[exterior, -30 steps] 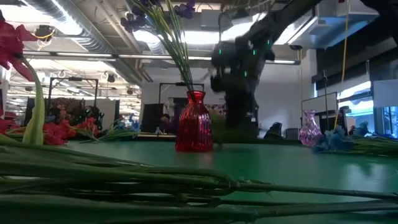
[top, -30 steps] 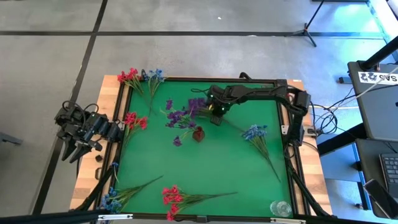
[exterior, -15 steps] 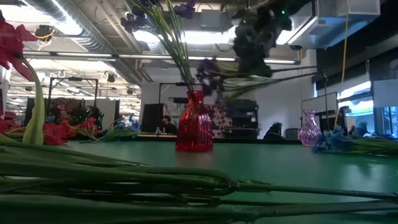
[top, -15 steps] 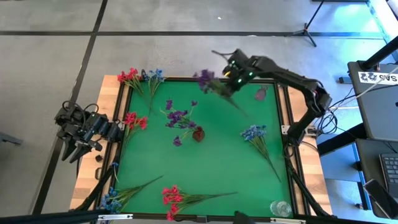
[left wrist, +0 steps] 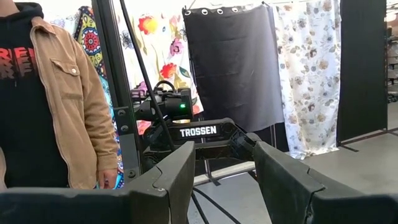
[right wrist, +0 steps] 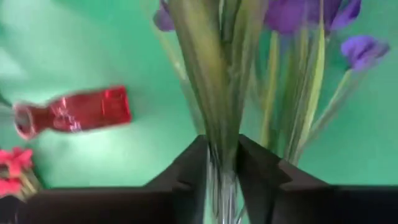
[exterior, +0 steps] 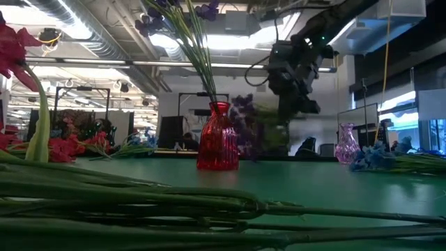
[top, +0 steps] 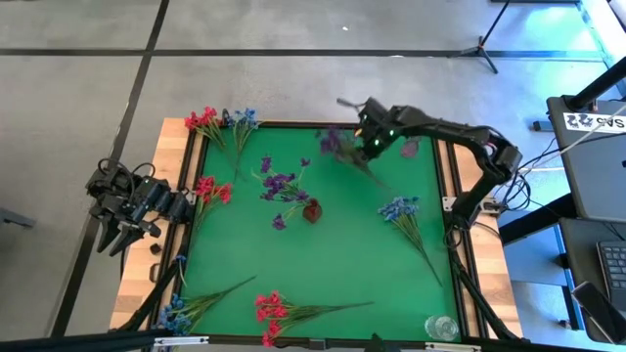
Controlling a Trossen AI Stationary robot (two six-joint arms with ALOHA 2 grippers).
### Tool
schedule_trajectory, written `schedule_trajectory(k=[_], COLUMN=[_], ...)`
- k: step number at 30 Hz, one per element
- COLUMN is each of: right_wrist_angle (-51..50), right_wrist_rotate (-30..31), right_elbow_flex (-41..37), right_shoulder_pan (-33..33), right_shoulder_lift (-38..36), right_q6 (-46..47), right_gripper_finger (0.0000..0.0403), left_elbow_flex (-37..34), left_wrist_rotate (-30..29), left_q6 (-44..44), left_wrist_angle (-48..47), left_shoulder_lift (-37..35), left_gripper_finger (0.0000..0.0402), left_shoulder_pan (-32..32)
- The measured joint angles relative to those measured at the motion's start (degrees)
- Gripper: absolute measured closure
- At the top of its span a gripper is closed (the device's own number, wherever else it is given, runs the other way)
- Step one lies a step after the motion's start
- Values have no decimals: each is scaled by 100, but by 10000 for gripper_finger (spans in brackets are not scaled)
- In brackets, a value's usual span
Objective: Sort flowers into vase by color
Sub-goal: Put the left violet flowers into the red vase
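Note:
My right gripper [top: 373, 145] is above the mat's far part, between the red vase [top: 311, 209] and the pale purple vase [top: 411, 147], shut on a purple sprig [top: 333, 142]. In the low view the sprig's blossoms [exterior: 244, 118] hang lower than the gripper [exterior: 293, 87], beside the red vase [exterior: 217, 137]. The red vase stands upright with purple-flowered stems [top: 279, 182] in it. My left gripper [left wrist: 217, 180] is open and waits off the table's left edge [top: 127, 210]. My right gripper pinches the purple sprig's bundle of green stems [right wrist: 221, 134] between its two fingers [right wrist: 189, 171], which lie across the stems. The sprig is lifted clear of the mat. Its blossoms [right wrist: 292, 12] lie out beyond the fingertips, and in the low view it slants downward.
Loose sprigs lie on the green mat: red [top: 203, 120] and blue [top: 243, 119] at the far left corner, red [top: 210, 188] at the left, blue [top: 403, 210] at the right, blue [top: 176, 313] and red [top: 274, 308] near. A clear vase [top: 440, 328] stands near right. A person [left wrist: 43, 93] stands beyond.
My right gripper has risen from the purple flowers at the mat's middle, taking one purple sprig clear of the table. It went toward the far edge, then a little right and down. The sprig was held level half a second ago; its blossoms now hang lower.

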State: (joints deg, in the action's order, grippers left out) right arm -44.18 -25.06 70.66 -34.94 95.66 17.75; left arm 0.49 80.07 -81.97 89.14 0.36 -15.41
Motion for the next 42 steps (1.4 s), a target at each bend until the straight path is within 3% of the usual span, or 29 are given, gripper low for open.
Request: schedule_trajectory(k=[8,11,14,17,21,37,42], right_wrist_angle=[68,-3,-160,-120,231,797,847], right_wrist_rotate=[-892,-241,1061,1315,2085,2420,2559], right_elbow_flex=[-191,-191,-191,-191,-191,-180,-178], right_shoulder_pan=[725,1022,1268,1472,1722,1774,1775], right_shoulder_lift=[4,4,4,5,102,1376,1362], right_q6=[17,-259,-603,-777,-935,-896,-724], right_gripper_finger=[210,196,195,200,208,211,254], left_elbow_flex=[0,0,0,0,0,-1,0], left_wrist_rotate=[-2,-2,-2,-2,-2,-2,-4], left_q6=[0,0,0,0,0,0,0], left_wrist_angle=[0,0,0,0,0,0,0], left_shoulder_lift=[0,0,0,0,0,0,0], left_gripper_finger=[240,240,240,240,240,240,240], left_shoulder_pan=[1,-1,1,0,-1,-1,1])
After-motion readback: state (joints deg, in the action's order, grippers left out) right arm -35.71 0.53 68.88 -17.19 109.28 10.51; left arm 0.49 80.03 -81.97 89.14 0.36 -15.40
